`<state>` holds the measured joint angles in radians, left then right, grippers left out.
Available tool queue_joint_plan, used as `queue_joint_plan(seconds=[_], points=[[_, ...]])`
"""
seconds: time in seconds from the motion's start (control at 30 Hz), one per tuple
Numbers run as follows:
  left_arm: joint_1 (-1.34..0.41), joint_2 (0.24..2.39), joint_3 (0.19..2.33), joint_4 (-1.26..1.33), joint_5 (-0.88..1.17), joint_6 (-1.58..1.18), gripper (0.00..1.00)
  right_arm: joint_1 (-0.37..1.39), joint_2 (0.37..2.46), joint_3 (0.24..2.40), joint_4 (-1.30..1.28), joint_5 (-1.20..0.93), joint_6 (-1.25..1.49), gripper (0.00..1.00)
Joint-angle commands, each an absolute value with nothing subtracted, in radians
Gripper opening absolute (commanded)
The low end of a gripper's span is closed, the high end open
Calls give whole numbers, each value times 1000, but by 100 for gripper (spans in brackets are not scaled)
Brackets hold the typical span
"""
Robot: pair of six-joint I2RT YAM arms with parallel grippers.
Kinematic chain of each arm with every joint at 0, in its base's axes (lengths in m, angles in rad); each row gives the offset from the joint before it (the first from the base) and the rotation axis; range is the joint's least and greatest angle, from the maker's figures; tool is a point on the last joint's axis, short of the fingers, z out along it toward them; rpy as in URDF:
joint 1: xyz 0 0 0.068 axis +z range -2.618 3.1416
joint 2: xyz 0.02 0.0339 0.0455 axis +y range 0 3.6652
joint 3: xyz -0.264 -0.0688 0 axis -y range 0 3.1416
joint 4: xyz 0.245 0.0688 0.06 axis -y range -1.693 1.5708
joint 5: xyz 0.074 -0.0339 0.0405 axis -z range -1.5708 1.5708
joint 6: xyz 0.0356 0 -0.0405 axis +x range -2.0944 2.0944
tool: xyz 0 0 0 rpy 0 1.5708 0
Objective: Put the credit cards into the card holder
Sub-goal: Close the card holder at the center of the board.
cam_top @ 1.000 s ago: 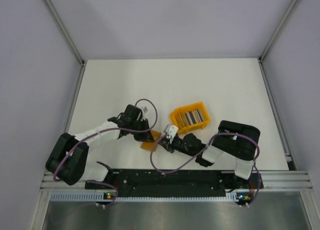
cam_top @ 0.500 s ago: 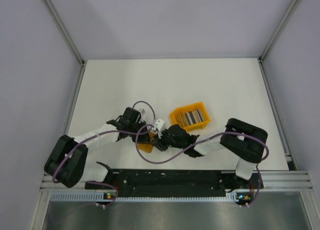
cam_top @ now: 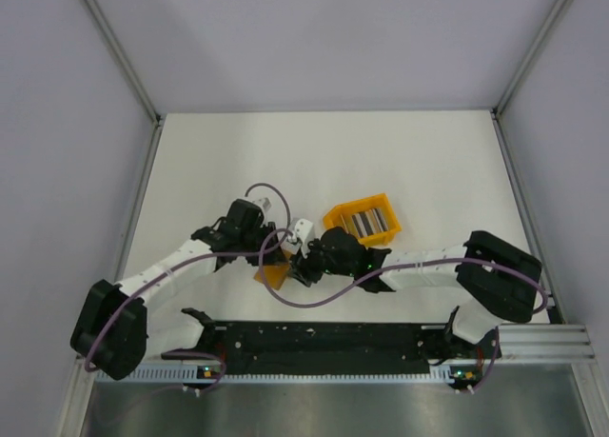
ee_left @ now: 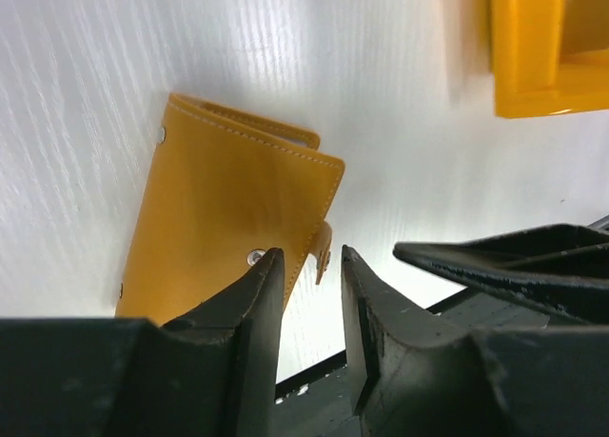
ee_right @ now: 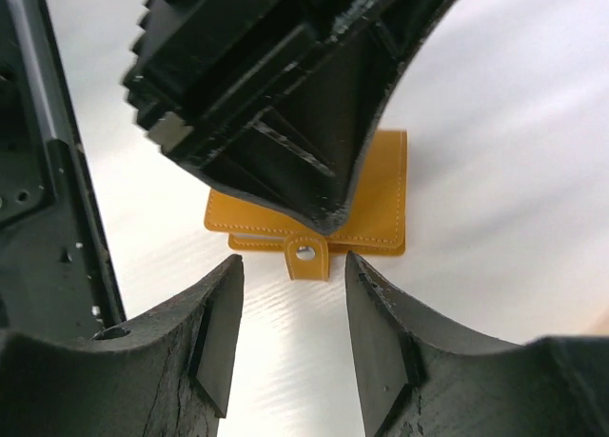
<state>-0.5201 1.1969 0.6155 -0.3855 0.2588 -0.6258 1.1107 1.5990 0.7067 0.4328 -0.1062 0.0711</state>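
Reaching to 9 o'clock, right gripper [ee_right: 292, 266] still beside left gripper [ee_left: 309, 256] at card holder [ee_left: 228, 218]; left narrow, right wide; opening seems next.

Mustard-orange card holder [ee_left: 228, 218], bright orange bin [cam_top: 333, 217], striped black-white-grey credit cards [cam_top: 366, 224]

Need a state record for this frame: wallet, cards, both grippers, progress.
card holder: closed, flat on the table, clasp tab pointing toward the right gripper
credit cards: in a row inside the orange bin
left gripper: low over the card holder's clasp edge, fingers slightly apart; contact cannot be told
right gripper: open, facing the clasp tab, not touching it
progress: holder not yet opened, no card in either gripper
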Motion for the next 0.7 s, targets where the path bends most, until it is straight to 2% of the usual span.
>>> queue_joint_plan(seconds=[0.0,0.17,0.3,0.67], points=[[-523,1138,692,-414,212,-603,38,1120,1513,713,428,-132,75,47],[-522,1098,732,-492,126,-584,40,1118,1483,684,411,-89,121,45],[-503,1089,710,-526,9,-575,46,1120,1470,652,414,-52,196,43],[-465,1135,549,-393,44,-632,40,1118,1476,586,489,-109,324,32]])
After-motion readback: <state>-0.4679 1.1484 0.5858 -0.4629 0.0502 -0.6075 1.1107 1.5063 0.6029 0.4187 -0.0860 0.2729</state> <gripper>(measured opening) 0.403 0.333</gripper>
